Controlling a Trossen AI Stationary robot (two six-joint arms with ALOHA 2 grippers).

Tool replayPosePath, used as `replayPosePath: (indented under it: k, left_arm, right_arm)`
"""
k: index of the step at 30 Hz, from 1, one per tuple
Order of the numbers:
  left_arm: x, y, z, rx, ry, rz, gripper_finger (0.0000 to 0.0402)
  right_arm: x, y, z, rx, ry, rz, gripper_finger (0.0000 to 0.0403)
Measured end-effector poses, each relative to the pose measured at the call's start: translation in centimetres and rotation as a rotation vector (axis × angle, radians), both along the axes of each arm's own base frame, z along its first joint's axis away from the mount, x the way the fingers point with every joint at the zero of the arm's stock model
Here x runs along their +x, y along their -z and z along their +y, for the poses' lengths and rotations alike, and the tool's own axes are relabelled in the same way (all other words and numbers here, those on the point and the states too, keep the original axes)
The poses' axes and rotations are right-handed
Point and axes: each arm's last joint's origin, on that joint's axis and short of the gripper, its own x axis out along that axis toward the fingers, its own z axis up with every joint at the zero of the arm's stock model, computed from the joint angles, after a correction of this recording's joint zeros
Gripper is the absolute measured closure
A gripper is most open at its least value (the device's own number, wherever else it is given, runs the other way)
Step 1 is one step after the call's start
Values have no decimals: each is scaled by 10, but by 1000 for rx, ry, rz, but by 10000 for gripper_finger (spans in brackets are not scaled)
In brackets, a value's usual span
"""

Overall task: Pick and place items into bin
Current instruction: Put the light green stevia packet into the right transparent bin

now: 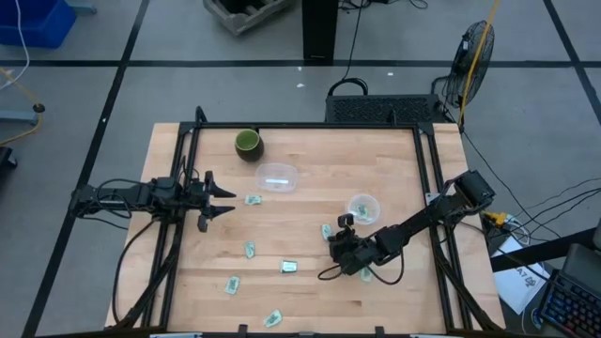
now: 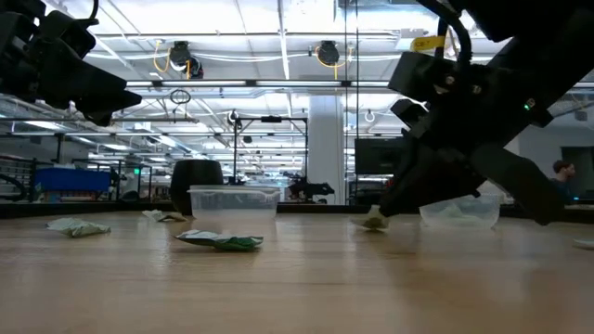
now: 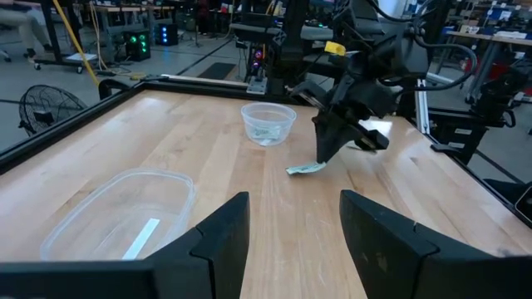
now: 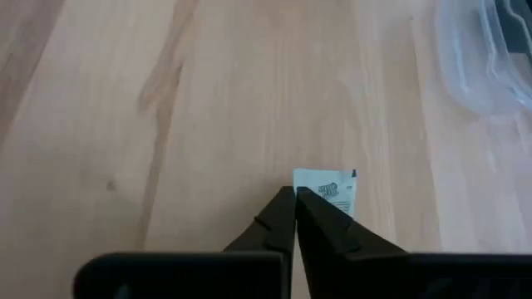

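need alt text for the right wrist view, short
The right gripper has its dark fingers pinched shut on the edge of a small white and green packet lying on the light wooden table. Part of a clear plastic container shows at the picture's edge.

The right gripper [image 4: 295,199] is low over the table [image 1: 310,282], fingers pressed together at the tips, its arm reaching in from the table's right edge. The left gripper [image 1: 222,199] hovers near the table's left edge, fingers spread apart.
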Motion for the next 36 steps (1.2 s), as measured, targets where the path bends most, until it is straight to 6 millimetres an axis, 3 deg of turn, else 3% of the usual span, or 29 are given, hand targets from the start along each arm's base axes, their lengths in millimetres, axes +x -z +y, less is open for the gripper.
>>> replayPosePath:
  k: [11,22,29,36]
  left_arm:
    - [0,0,0,0,0,0,210]
    - [0,0,0,0,0,0,210]
    - [0,0,0,0,0,0,210]
    - [0,0,0,0,0,0,210]
  right_arm:
    - [-3,-16,5,-94,67,-125,402]
    - [-26,-65,1,-226,342,-405,403]
    - [-45,-79,0,-140,435,-500,403]
    - [-60,-74,-9,0,552,-501,403]
